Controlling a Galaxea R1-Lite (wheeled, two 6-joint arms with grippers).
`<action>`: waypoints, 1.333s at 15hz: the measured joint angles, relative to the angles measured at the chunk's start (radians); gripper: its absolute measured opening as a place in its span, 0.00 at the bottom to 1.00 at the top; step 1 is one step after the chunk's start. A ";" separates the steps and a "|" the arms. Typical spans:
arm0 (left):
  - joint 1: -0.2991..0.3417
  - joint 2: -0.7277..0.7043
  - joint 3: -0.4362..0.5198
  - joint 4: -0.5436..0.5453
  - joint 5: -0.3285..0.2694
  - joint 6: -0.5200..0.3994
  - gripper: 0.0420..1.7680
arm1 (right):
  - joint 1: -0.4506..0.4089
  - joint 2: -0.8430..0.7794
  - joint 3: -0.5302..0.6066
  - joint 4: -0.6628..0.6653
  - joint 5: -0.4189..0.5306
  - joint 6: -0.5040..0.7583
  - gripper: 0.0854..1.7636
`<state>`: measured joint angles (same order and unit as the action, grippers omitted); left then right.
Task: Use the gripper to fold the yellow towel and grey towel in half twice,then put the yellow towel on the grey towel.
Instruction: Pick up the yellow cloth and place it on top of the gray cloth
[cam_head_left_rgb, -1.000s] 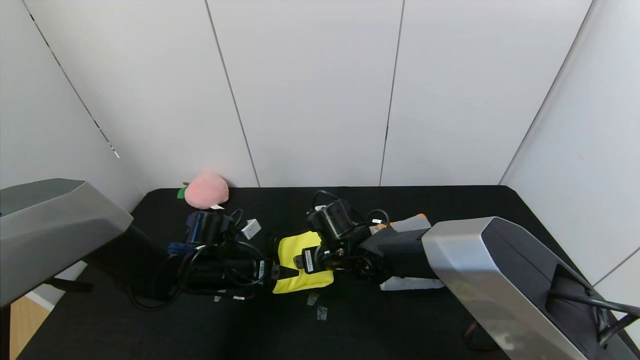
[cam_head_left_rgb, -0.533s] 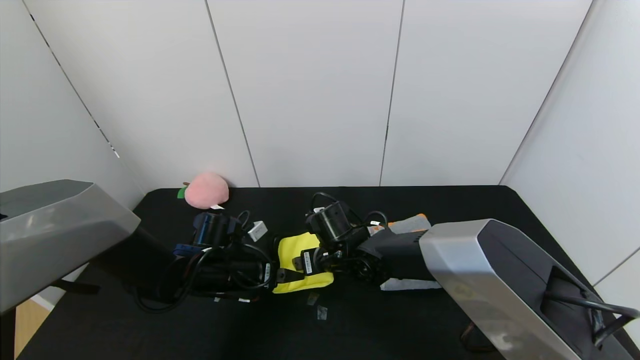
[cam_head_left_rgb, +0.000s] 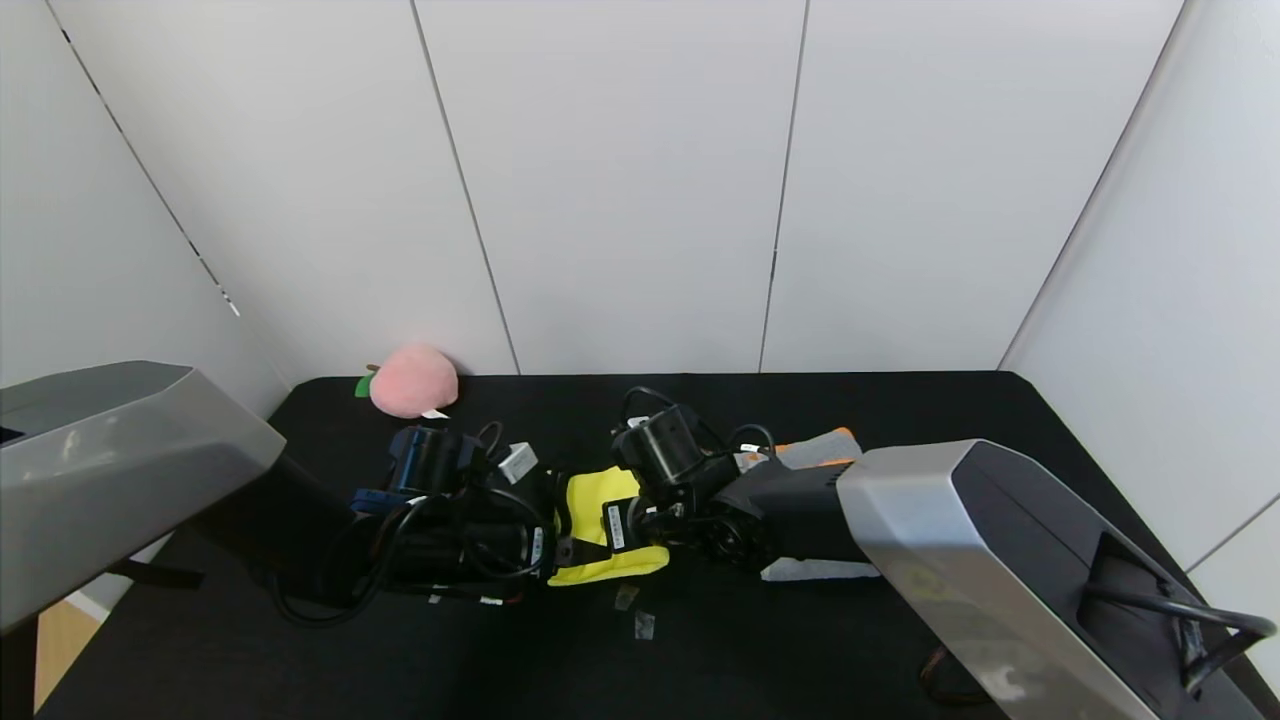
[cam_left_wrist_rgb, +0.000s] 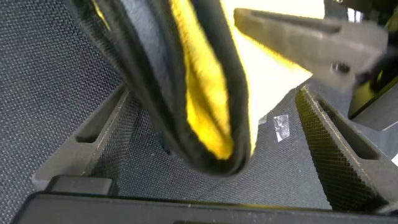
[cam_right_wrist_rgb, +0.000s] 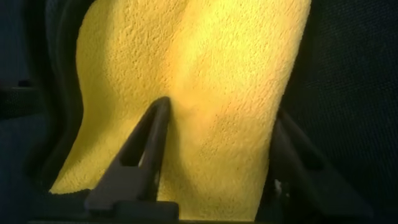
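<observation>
Even, bright overhead light; wrist views soft.
Head view sharp, wide-angle bend at edges, white wall panels (cam_head_left_rgb: 620, 180) evenly lit, black table (cam_head_left_rgb: 900, 400) swallowing shadows. Yellow towel (cam_left_wrist_rgb: 208, 106) blurred up close in left wrist view, blown out white behind; right wrist view dim and grainy.

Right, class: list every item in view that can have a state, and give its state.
yellow towel: folded over, doubled edge between the left claw's fingers.
grey towel: on the table, mostly hidden by the right arm.
left claw: open, astride the yellow edge.
right claw: down on the yellow towel.
pink plush peach: resting at the back wall.
</observation>
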<state>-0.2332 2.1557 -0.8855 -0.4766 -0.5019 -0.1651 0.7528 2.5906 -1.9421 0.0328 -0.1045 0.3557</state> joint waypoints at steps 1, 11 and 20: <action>0.000 0.001 0.001 0.000 0.000 0.004 0.97 | 0.000 0.000 -0.001 0.000 0.000 0.004 0.48; -0.003 0.009 0.004 0.004 0.000 0.006 0.63 | 0.001 0.003 -0.007 0.000 0.000 0.011 0.05; -0.007 0.013 0.003 0.002 0.000 0.006 0.09 | 0.004 0.003 -0.006 0.000 0.000 0.011 0.05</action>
<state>-0.2404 2.1683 -0.8821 -0.4743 -0.5019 -0.1596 0.7570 2.5940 -1.9483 0.0330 -0.1045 0.3668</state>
